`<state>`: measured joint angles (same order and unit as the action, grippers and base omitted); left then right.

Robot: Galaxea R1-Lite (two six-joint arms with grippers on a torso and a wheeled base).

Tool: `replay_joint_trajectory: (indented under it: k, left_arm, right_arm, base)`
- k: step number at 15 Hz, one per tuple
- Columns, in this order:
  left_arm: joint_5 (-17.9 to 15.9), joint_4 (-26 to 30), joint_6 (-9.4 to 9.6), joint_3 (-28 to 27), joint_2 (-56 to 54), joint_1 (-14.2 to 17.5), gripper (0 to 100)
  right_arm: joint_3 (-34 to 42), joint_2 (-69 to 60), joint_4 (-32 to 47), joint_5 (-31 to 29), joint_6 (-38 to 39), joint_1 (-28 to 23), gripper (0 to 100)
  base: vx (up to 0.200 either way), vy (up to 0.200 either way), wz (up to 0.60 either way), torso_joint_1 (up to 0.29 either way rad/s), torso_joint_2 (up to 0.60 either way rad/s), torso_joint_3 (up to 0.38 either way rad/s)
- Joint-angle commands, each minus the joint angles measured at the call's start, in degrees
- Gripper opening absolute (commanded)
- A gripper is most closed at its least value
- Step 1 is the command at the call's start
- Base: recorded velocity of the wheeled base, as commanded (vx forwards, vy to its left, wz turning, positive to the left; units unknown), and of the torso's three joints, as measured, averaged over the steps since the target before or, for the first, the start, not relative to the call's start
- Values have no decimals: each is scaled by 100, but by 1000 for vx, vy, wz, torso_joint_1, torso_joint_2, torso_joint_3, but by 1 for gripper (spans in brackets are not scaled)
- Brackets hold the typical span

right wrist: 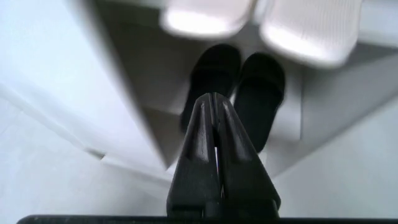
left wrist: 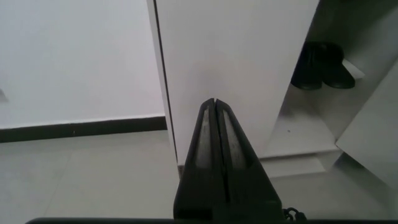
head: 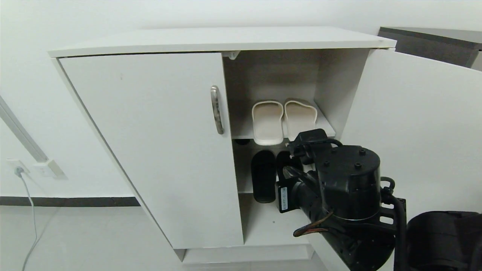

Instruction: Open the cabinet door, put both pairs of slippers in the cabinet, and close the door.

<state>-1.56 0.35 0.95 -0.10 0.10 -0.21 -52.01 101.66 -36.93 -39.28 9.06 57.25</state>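
White cabinet (head: 226, 37) seen from the front, with both pairs of slippers stowed. The left door (head: 150, 150) is shut, its metal handle (head: 216, 109) at the inner edge. The right door (head: 414, 131) stands swung wide, leaving the right half of the cabinet open.

The white slippers (head: 267, 122) lie side by side on the upper shelf (head: 327, 130), heels toward the opening. The black slippers (head: 263, 177) lie side by side on the lower shelf (head: 243, 180), directly beneath them. Each pair reaches right to its shelf edge.

The right gripper (right wrist: 215, 99) hangs just outside the opening, aimed at the black pair. Its fingers (right wrist: 202, 134) are pressed together and carry nothing. The right arm (head: 346, 184) stands between the open door and the shelves.

The left gripper (left wrist: 214, 102) is low before the shut left door, above the floor (left wrist: 81, 180). Its fingers (left wrist: 233, 140) are likewise pressed together and empty.

With both pairs shelved, the step left appears to be closing the right door. Shut, empty fingers suit a push on the panel.

A small pale sticker (head: 283, 195) on the right arm bears print too small to read. No legible writing appears on the cabinet or slippers. A wall socket (head: 17, 167) with a plugged cable sits low on the wall at the left.
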Motion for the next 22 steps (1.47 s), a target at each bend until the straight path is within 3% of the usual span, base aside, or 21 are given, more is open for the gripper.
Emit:
replay_joint_trajectory:
  k: [1,16,22]
  left_arm:
    - [-2,0,2,1,-1,3,0]
    - [-2,0,2,1,-1,3,0]
    - [-2,0,2,1,-1,3,0]
  right_arm:
    - [-3,30,-8,-1,0,-3,0]
    - [76,284,-8,8,17,-100,0]
    - [173,478,-315,289,0,-416,0]
  base:
    - [-200,0,0,-2,7,2]
    - [-200,0,0,1,2,1]
    - [0,0,0,0,0,0]
